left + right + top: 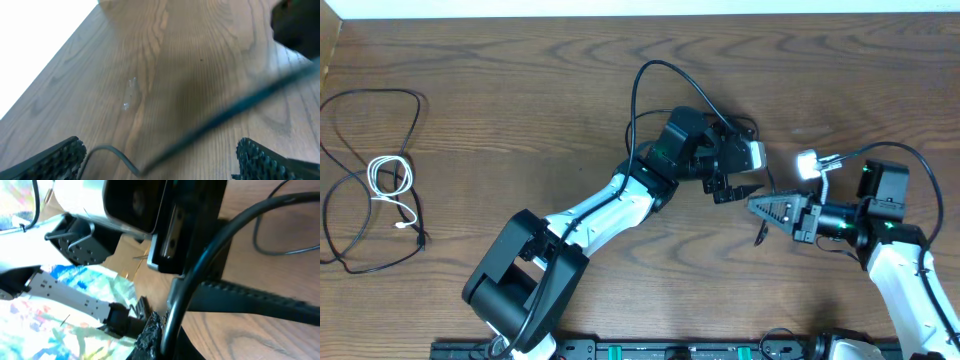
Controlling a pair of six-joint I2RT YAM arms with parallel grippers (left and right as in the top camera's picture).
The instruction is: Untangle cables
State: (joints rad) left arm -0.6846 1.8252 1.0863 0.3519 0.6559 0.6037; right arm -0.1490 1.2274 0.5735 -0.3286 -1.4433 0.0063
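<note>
A long thin black cord (pixel 421 238) lies in loose loops at the table's far left, and a short white cord (pixel 388 175) is coiled inside them. Both arms are far from these, at mid-table. My left gripper (pixel 732 188) is open, and in the left wrist view a thin dark cable (pixel 112 150) curves across the wood between its wide-apart fingers (pixel 160 159). My right gripper (pixel 753 204) points left, its tip just below the left one. It is shut, and a black cable (pixel 200 265) rises from between its pads (pixel 160 330). A short black end (pixel 758 236) dangles under it.
The left arm (pixel 610 205) stretches diagonally from the front edge to mid-table, with its own black wire (pixel 650 68) arching above it. The right arm (pixel 890 250) sits at the front right. A thin cable loop (pixel 265 247) lies on the wood behind the left gripper.
</note>
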